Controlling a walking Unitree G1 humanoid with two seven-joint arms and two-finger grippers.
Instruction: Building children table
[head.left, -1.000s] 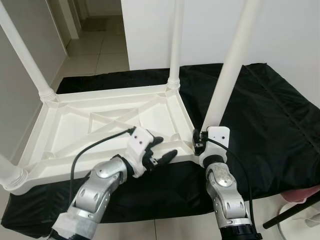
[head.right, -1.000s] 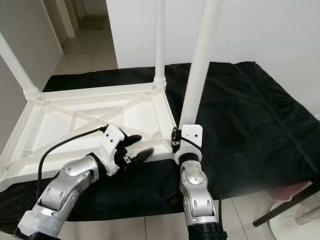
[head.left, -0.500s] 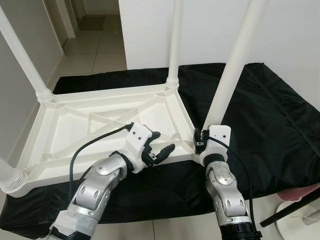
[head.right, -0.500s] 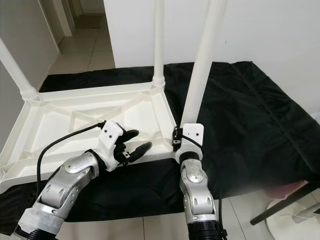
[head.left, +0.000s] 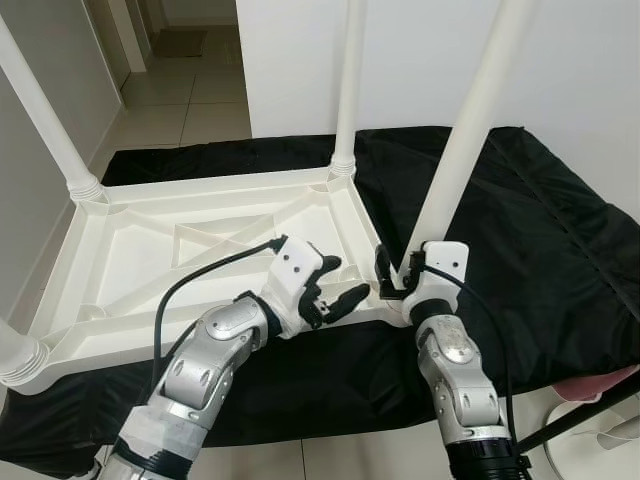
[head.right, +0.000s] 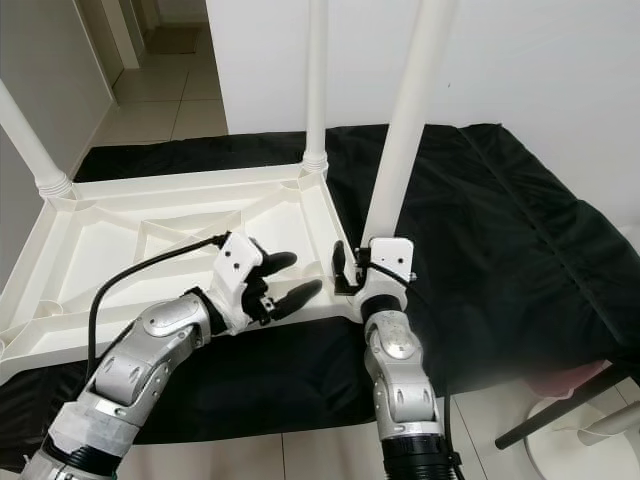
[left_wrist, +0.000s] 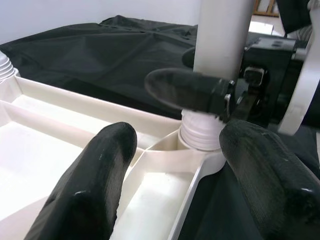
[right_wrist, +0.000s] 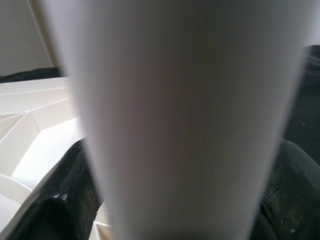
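Left gripper (head.left: 335, 284): now farther along the tabletop's (head.left: 140, 250) near rim, fingers spread, closer to the near leg (head.left: 462, 150). Right gripper (head.left: 392, 282): now slightly higher, fingers opened.

Place: a home, seen in a room that opens onto a hallway.
Floor: pale glossy tiles (head.left: 205, 95) running from the near room into the far-left passage.
Walls: plain white wall (head.left: 600, 70) on the far right, a grey wall (head.left: 25, 230) on the left.
Hallway: narrow passage (head.right: 160, 40) at far left with white door frames along it.
Black cover: dark fabric sheet (head.left: 560, 230) spread over a raised table.
Furniture: an upturned white plastic children table (head.left: 150, 250) lying on the black sheet, legs pointing up.
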